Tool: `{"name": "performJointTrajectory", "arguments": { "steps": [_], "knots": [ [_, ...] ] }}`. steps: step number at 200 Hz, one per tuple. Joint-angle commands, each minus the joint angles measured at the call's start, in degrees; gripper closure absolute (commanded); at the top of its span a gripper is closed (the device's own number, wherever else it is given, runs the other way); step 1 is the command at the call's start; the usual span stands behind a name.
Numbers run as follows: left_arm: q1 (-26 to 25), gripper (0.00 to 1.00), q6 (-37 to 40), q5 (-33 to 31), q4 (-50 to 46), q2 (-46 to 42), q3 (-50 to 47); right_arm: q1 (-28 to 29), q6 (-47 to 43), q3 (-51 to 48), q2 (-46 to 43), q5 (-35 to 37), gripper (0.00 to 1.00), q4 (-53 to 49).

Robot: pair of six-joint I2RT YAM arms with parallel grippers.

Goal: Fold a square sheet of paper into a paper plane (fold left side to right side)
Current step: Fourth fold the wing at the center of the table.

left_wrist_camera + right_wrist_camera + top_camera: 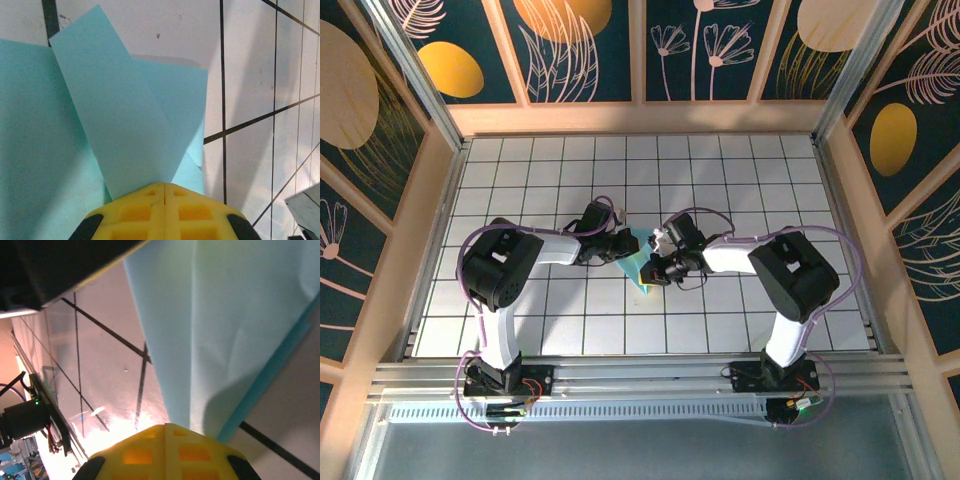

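The light-blue paper (pixel 638 260) sits partly folded near the middle of the gridded surface (pixel 740 170), between the two arms reaching in from either side. The left end effector (pixel 164 187) has its yellow fingers pressed together on a long flap of the paper, which slants up off the rest of the sheet lying flat beneath it. The right end effector (pixel 165 429) is likewise pressed tight, pinching a creased edge of the paper raised above the tiles.

Top camera looks down from behind; wrist cameras closely share, seemingly, the paper (pixel 125 115).
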Motion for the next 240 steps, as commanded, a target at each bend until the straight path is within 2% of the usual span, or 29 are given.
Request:
{"name": "performJointTrajectory", "arguments": {
  "steps": [1,114,190,240],
  "knots": [
    [0.42,1.00,0.23,-4.27,-3.98,1.43,-1.70,0.73,1.04,-0.59,-1.89,-2.04,1.00,-0.15],
    [0.42,1.00,0.31,-4.10,-4.15,1.51,-1.60,1.14,0.39,-3.37,1.02,0.57,1.00,-0.99],
    [0.49,1.00,0.28,-4.36,-4.42,1.79,-1.37,1.29,1.38,-6.86,-0.90,-1.79,1.00,-0.12],
    [0.42,1.00,0.26,-4.36,-4.50,1.72,-1.28,1.31,0.85,-8.29,-4.25,-1.91,1.00,-3.13]
  ]
}}
